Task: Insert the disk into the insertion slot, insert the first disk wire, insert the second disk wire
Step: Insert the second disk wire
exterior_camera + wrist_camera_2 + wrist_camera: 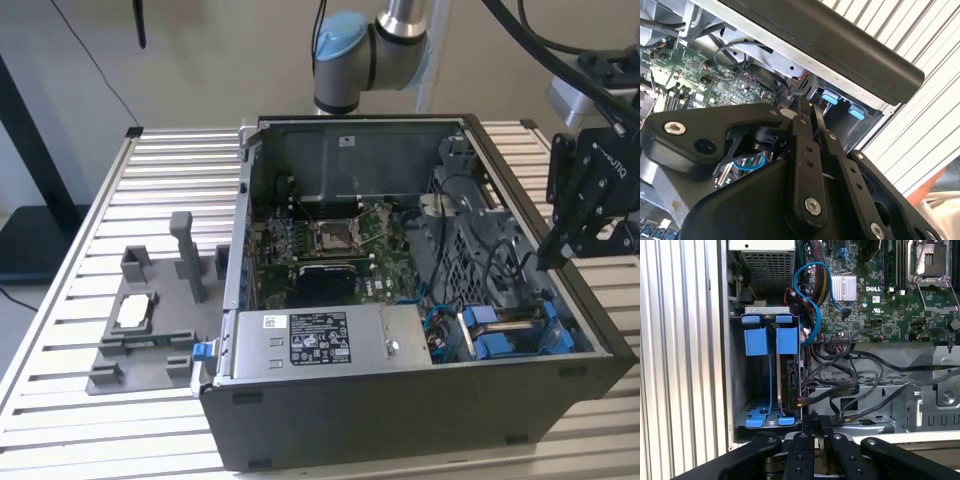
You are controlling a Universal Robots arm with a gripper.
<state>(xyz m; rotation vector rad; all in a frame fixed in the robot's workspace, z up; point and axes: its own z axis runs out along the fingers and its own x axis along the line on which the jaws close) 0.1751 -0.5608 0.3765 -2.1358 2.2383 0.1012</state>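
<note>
The fingers [801,450] lie pressed together, and in both wrist views I can make out nothing caught between them. The gripper [819,417] hangs above the edge of the computer case [400,420], its tips near the end of the insertion slot [756,390] and not touching anything there. The disk [790,375] stands on edge inside that grey cage, in the compartment nearer the motherboard [880,300], so the first step looks done. It shows as a thin dark slab between the ends of its bright blue carrier frame [787,340], and an empty blue frame sits in the compartment beside it. A bundle of black wires [840,385] runs up to the disk's edge, where a small plug [799,400] with red and yellow on it lies against it. Whether either wire is seated I cannot tell from this angle.
</note>
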